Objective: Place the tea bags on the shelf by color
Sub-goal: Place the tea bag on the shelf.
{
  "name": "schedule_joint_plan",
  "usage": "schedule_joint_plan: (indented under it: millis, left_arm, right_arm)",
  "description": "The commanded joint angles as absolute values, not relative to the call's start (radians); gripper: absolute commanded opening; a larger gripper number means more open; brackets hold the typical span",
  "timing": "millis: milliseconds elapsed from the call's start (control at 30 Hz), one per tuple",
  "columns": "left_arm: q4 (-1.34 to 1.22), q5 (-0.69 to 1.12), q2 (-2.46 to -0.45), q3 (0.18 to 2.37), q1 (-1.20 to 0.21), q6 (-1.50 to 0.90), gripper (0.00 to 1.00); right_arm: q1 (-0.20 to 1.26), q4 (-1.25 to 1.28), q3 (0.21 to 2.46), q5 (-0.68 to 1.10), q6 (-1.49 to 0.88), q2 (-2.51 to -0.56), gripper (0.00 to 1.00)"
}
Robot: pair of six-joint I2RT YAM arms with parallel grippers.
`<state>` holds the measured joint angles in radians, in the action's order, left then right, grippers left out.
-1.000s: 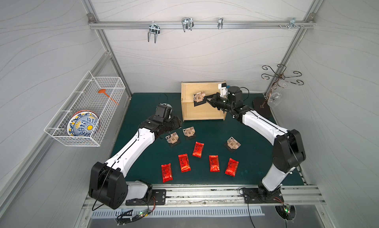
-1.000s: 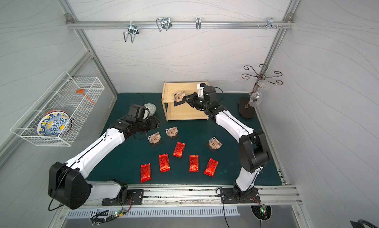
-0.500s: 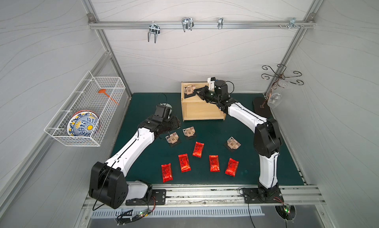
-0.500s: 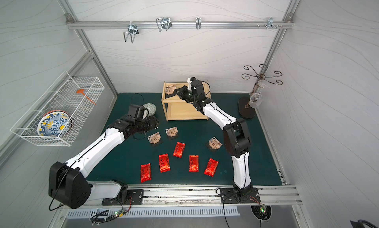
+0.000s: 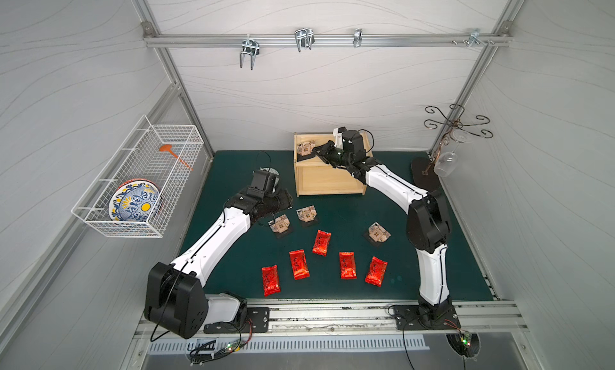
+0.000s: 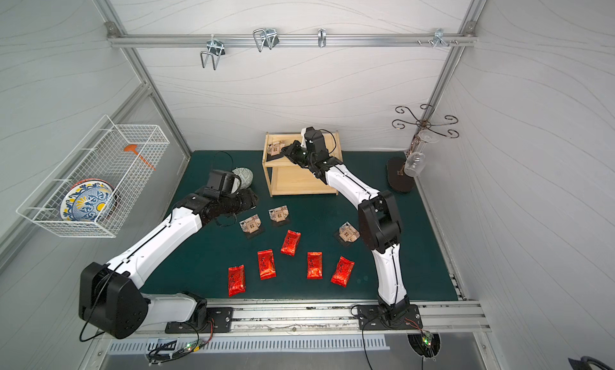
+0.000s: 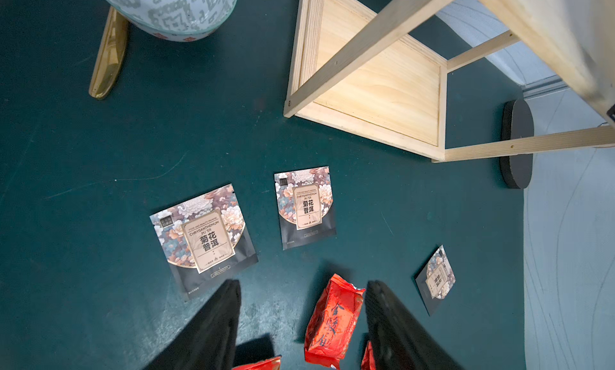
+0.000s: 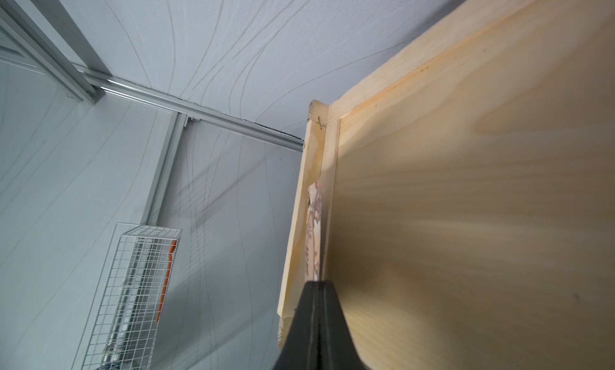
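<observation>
On the upper tier of the wooden shelf [image 5: 327,182], toward its left side, a beige tea bag [image 5: 305,148] is pinched by one edge in the closed right gripper [image 5: 317,151]. The packet should be laid flat inside the rim before the jaws are parted; the gripper is then to be lifted clear. The left gripper [image 7: 301,286] is held open and empty over the green mat [image 5: 346,215], where three beige packets [image 5: 307,215] and five red sachets [image 5: 321,242] lie.

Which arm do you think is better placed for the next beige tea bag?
Left: the left end effector, open, hovers beside the nearest beige tea bag; the right end effector grips another bag at the shelf.
</observation>
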<state>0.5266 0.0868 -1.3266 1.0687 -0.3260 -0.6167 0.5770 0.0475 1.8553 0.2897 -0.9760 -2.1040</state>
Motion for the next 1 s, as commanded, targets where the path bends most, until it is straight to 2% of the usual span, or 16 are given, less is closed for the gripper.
schedule_joint_plan:
  millis: [0,100,267,500,967]
  left_arm:
    - [0.507,0.096,-1.334,1.074,-0.316,-0.604,0.65]
    - [0.505,0.099,-1.332,1.072,-0.314,-0.606,0.65]
    - [0.505,0.104,-1.333,1.072,-0.315,-0.606,0.66]
    - [0.499,0.109,-1.332,1.074,-0.315,-0.607,0.66]
    - [0.489,0.125,-1.321,1.066,-0.31,-0.617,0.66]
  right_arm:
    - [0.589,-0.031,1.922,0.306,-0.915,-2.152,0.08]
    - [0.589,-0.057,1.947,0.324,-0.909,-2.176,0.13]
    - [0.587,-0.093,1.969,0.308,-0.881,-2.181,0.26]
    - [0.575,-0.188,2.077,0.314,-0.818,-2.216,0.38]
    - [0.554,-0.283,2.167,0.318,-0.754,-2.247,0.54]
